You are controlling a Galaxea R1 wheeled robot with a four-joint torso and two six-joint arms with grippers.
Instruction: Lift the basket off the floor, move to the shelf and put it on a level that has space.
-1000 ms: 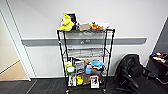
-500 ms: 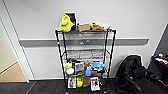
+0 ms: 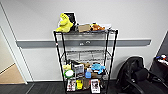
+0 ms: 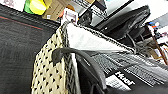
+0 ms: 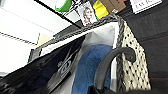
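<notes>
One basket (image 4: 50,75) with two dark handles (image 5: 110,62) hangs just above the floor (image 4: 17,50), near one black shelf (image 3: 85,60); I cannot tell how the fingers are set.

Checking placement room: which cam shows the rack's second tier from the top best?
Head view: the shelf stands upright facing the camera, and its second tier shows as a bare-looking wire grid. The left wrist view catches some rack wire behind the basket; the right wrist view catches rack items behind it, tier unclear.
</notes>
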